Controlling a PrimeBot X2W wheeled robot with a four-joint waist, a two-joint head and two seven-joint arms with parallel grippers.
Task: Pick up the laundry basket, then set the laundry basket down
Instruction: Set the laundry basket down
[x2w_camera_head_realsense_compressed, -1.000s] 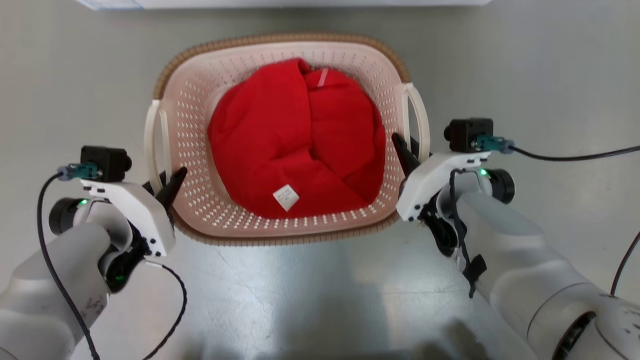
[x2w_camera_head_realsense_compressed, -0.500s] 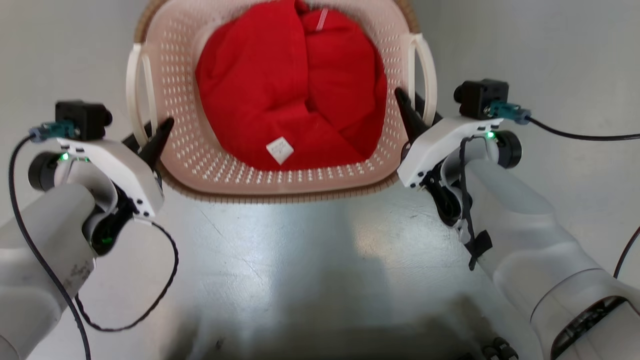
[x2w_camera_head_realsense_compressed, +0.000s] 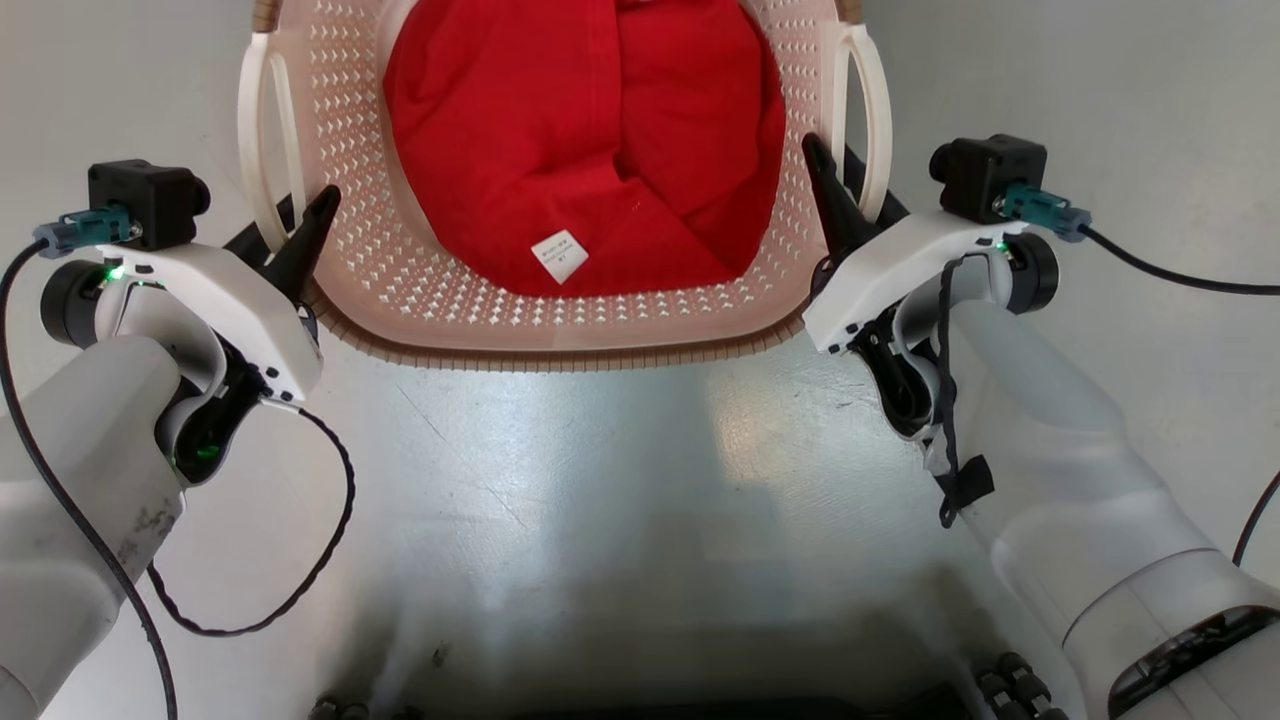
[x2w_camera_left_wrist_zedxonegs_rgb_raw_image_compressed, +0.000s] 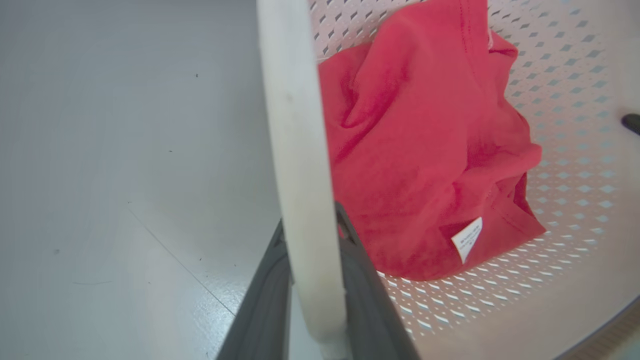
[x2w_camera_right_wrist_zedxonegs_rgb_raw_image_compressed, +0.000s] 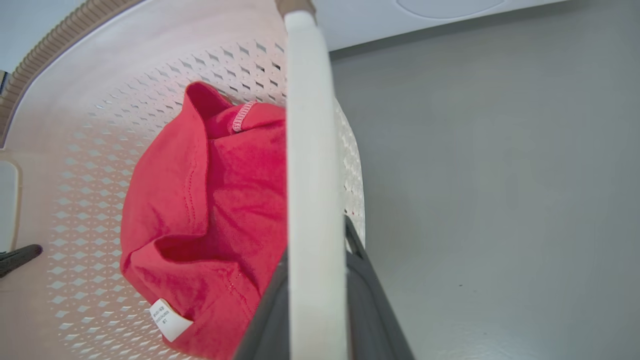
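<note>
- Head view: the laundry basket (x2w_camera_head_realsense_compressed: 560, 352) sits straight ahead of the robot on the pale grey floor (x2w_camera_head_realsense_compressed: 600, 480), between the two arms, with its far end cut off by the top of the picture.
- Whether the basket's bottom rests on the floor or hangs just above it, I cannot tell.
- A crumpled red garment (x2w_camera_head_realsense_compressed: 580, 130) fills the bottom of the basket, with a small white tag (x2w_camera_head_realsense_compressed: 560, 256) facing up near the robot's side.
- The left gripper (x2w_camera_head_realsense_compressed: 290, 225) is clamped on the basket's left handle (x2w_camera_head_realsense_compressed: 262, 140). One dark finger is inside against the perforated wall and the other is outside the white loop.
- In the left wrist view the white handle bar runs up between the two dark fingers, which press it from both sides.
- The right gripper (x2w_camera_head_realsense_compressed: 835, 180) grips the right handle (x2w_camera_head_realsense_compressed: 868, 110) the same way, one finger inside the wall and one outside.
- In the right wrist view that handle stands pinched between the two fingers, with the garment on the inner side and bare floor on the outer side.
- Each wrist view shows the tip of the other arm's inner finger across the basket.
</note>
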